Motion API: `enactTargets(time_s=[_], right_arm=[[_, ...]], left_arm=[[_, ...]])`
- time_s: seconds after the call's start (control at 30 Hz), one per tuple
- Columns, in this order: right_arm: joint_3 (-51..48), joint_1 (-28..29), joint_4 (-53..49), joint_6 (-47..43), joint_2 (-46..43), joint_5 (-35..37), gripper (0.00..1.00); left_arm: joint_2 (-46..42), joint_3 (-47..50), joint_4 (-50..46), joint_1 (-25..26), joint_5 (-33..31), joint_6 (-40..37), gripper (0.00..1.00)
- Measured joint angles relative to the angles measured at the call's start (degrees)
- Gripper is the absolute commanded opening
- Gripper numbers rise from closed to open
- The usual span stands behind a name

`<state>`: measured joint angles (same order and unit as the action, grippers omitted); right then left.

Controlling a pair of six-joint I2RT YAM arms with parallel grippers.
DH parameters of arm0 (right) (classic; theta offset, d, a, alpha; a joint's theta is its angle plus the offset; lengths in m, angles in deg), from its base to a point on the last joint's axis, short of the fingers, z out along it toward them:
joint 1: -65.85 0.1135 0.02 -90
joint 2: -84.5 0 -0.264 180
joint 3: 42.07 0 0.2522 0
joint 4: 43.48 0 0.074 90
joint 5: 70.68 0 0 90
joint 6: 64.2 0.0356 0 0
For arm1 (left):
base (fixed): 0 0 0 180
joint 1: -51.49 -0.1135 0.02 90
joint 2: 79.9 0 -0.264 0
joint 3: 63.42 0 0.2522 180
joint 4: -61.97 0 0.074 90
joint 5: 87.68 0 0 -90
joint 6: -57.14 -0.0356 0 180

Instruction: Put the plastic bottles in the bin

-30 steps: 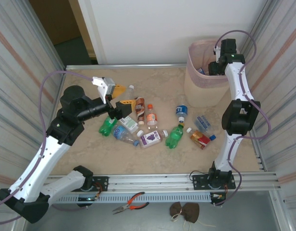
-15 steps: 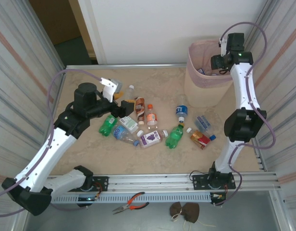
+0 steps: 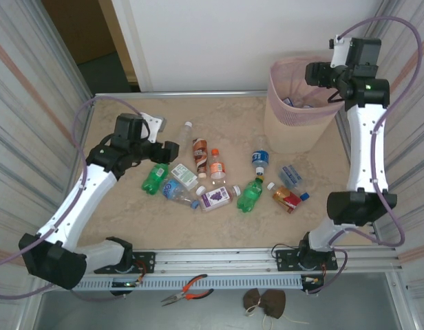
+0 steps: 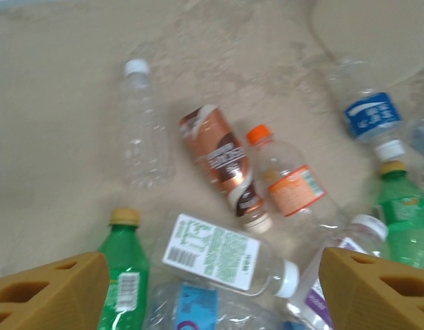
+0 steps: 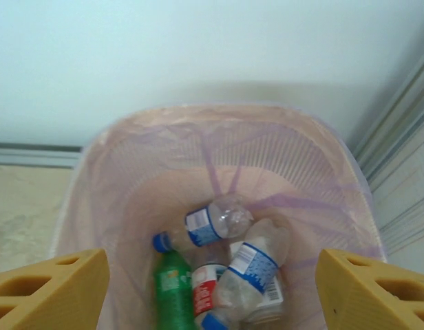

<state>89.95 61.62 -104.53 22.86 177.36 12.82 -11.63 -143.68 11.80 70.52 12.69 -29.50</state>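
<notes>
The left tool (image 4: 212, 278) hangs over the left end of the bottle cluster on the worktop (image 3: 129, 220). Its yellow fingers (image 4: 50, 292) are spread wide with nothing between them. From above it is a dark block (image 3: 168, 150) and the tips are hard to make out.

Under it lie a clear white-capped bottle (image 4: 140, 130), a brown-labelled bottle (image 4: 226, 165), an orange-capped bottle (image 4: 288, 179) and a clear bottle with a white-and-green label (image 4: 219, 254). A green bottle (image 4: 122, 275) is partly covered by the left finger, and a blue-labelled one (image 4: 198, 306) is cut off by the lower edge. At the right margin a blue-labelled water bottle (image 4: 367, 117) and a second green bottle (image 4: 405, 213) are blurred.

Further right, a red-labelled bottle (image 3: 286, 198) and a crushed clear bottle (image 3: 290, 175) lie in front of the bin (image 3: 288, 124), which stands at the far right corner.

The right tool (image 5: 212, 285) hovers over the bin's mouth, fingers wide apart and empty. Inside lie a green bottle (image 5: 172, 285), two blue-labelled clear bottles (image 5: 212, 223) (image 5: 250, 265) and a red-labelled one (image 5: 204, 289). The frame cuts off their lower ends, so whether more lie beneath cannot be told.
</notes>
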Motion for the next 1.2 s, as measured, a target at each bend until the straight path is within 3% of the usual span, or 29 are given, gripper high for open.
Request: enactTargets(time_s=[0.2, 0.47, 0.77, 1.2], right_arm=[[-11.8, 0.0, 3.2, 3.2, -9.7, -4.2, 0.78], [-24.3, 0.0, 4.3, 5.6, -16.1, -6.9, 0.77], [-28.4, 0.0, 4.1, 5.6, -19.2, -6.9, 0.76], [-29.9, 3.3, 2.2, 5.6, -21.4, -6.6, 0.77]], left_arm=[[5.6, 2.0, -1.3, -7.0, 0.5, 0.5, 0.81], [15.5, 2.6, -2.4, -7.8, 0.0, -1.2, 0.83], [22.1, 2.1, -6.1, -7.8, -4.2, -5.2, 0.84], [21.7, 0.9, -7.7, -9.8, -5.5, -7.2, 0.85]])
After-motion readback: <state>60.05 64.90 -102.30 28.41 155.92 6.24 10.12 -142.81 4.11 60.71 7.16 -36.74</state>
